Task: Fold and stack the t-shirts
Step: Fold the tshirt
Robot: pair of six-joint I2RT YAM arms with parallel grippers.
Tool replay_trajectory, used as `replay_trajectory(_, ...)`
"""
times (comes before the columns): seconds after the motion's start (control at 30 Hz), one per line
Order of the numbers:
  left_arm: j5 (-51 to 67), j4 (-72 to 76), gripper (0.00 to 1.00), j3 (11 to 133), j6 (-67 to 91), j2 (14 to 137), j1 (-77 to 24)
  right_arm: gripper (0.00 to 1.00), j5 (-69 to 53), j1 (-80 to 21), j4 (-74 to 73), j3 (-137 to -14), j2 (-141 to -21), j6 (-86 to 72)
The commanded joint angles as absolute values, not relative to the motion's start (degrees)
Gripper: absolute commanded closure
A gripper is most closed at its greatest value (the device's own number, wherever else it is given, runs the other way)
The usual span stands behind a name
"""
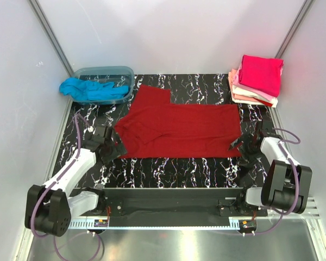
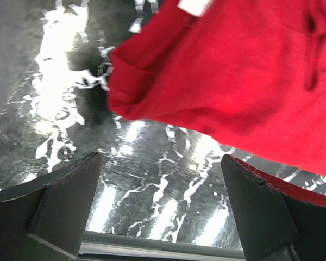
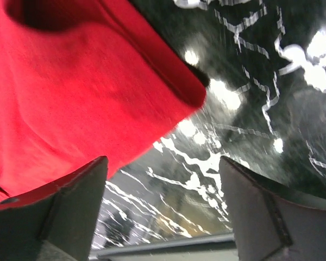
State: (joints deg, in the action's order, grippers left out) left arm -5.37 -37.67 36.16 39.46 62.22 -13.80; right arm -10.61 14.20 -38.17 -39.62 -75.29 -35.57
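Note:
A dark red t-shirt (image 1: 179,128) lies spread flat in the middle of the black marbled table (image 1: 179,168), neck end to the left. My left gripper (image 1: 117,145) is open and empty just off the shirt's front left corner; in the left wrist view the shirt (image 2: 233,76) with its white tag (image 2: 194,5) lies just beyond my fingers (image 2: 60,201). My right gripper (image 1: 242,148) is open and empty at the shirt's front right corner (image 3: 70,98). A turquoise t-shirt (image 1: 89,89) hangs out of the tub. Folded magenta, pink, peach and white shirts (image 1: 256,79) are stacked at the back right.
The translucent blue-grey plastic tub (image 1: 106,73) stands at the back left corner of the table. White walls close in on both sides and behind. A metal rail (image 1: 168,198) runs along the near edge between the arm bases.

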Motion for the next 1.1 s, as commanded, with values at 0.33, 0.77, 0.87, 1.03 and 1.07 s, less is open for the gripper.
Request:
replay_trajectory(0.33, -5.0, -26.8, 0.07, 33.4, 40.1, 68.4, -9.8, 0.6, -11.5, 15.6, -27.2, -40.2, -84.4, -37.4)
replay_trajectory(0.77, -8.4, -25.8, 0.75, 37.6, 37.2, 70.0, -9.2, 1.0, -11.9, 15.7, -30.3, -41.5, -79.4, -36.1)
replay_trajectory(0.87, -10.0, -27.4, 0.91, 38.1, 36.6, 67.6, -9.1, 1.0, -11.3, 15.8, -32.7, -42.4, -77.7, -36.1)
replay_trajectory(1.03, -9.7, -31.5, 1.0, 38.0, 38.4, 60.9, -9.0, 1.0, -10.7, 16.9, -36.5, -42.5, -73.0, -37.0)
replay_trajectory(1.07, -9.4, -33.0, 1.0, 38.0, 38.8, 59.9, -9.0, 1.0, -10.7, 17.0, -37.3, -42.3, -71.8, -37.2)
